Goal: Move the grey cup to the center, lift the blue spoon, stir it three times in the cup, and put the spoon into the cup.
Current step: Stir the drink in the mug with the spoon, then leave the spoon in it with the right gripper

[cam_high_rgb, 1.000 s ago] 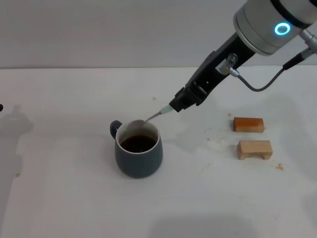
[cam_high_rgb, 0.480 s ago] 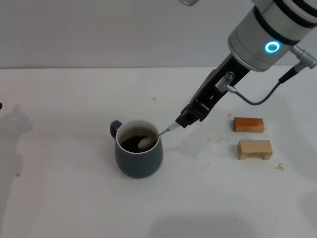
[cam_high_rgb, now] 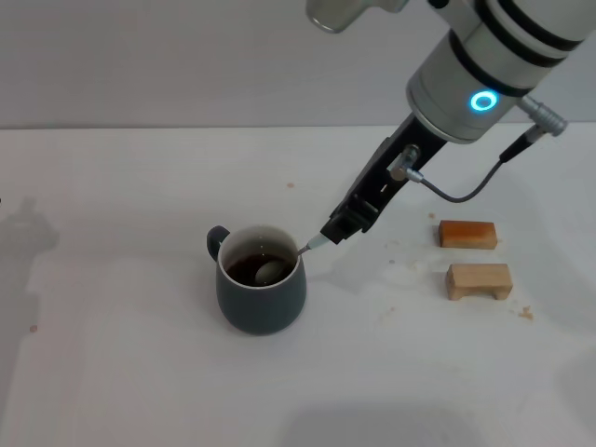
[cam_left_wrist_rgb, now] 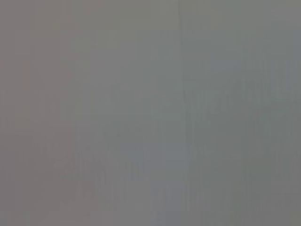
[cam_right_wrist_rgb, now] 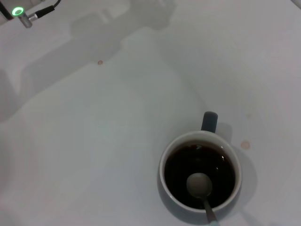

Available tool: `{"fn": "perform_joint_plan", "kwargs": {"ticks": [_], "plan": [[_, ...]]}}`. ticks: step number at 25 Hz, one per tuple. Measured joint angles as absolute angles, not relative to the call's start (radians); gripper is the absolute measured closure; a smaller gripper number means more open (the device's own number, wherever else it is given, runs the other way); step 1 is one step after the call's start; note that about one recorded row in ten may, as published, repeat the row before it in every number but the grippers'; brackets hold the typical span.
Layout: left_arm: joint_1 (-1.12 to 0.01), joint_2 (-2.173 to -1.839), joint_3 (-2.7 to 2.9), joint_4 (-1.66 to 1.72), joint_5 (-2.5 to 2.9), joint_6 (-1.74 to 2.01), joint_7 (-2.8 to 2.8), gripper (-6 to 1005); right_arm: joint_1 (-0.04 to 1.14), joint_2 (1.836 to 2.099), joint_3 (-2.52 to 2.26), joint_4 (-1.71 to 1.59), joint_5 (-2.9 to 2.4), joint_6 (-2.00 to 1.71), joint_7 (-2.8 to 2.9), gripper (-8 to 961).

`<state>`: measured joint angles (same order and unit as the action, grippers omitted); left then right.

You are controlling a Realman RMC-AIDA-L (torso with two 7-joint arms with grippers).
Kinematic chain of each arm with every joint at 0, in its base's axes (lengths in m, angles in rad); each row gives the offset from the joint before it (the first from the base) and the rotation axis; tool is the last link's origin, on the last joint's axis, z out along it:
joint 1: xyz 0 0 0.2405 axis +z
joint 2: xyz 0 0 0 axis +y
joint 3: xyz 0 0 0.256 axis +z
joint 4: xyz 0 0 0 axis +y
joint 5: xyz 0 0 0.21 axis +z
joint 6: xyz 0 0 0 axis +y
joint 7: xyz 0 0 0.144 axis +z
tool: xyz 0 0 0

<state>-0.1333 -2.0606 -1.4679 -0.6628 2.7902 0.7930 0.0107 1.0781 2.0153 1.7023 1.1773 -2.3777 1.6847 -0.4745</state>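
The grey cup (cam_high_rgb: pixel 262 289) stands near the table's middle, its handle toward the far left, with dark liquid inside. It also shows in the right wrist view (cam_right_wrist_rgb: pixel 200 175). The blue spoon (cam_high_rgb: pixel 289 259) leans over the cup's right rim, its silver bowl (cam_right_wrist_rgb: pixel 199 184) dipped in the liquid. My right gripper (cam_high_rgb: pixel 337 231) is shut on the spoon's pale handle, just right of and above the cup's rim. My left gripper is out of view; the left wrist view shows only plain grey.
Two small wooden blocks (cam_high_rgb: pixel 467 234) (cam_high_rgb: pixel 479 280) lie on the white table (cam_high_rgb: pixel 140 372) to the right of the cup. A few small stains mark the table near them.
My right gripper has come down with the spoon. The spoon's bowl has gone from the cup's far rim into the liquid.
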Motion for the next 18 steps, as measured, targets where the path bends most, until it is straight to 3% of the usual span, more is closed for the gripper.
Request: {"fn": "perform_joint_plan", "kwargs": {"ticks": [18], "plan": [[-0.136,-2.062,-1.48,-0.639,2.79,0.834,0.004,1001,1.208,2.04,1.68,0.947,-2.391,1.569,-0.55,797]]}}
